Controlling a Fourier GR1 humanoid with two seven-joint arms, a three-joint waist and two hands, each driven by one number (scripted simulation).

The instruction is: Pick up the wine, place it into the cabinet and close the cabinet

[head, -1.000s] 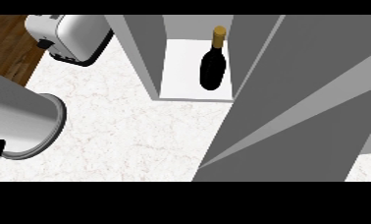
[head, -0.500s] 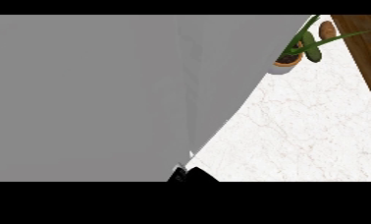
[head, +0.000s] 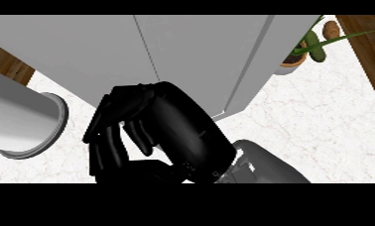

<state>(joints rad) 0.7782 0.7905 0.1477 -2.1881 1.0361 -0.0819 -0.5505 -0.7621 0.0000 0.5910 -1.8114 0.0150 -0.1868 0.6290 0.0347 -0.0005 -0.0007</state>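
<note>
Wine is nowhere I can see, so I cannot tell where it is or describe its look; only the cabinet shows, its single grey door still partly open, filling the upper part of the head view over the white marbled counter. My right hand hangs black before the door's lower edge, fingers curled inward around nothing. A grey cylinder stands at the counter's left edge, a potted plant toward its far right corner.
</note>
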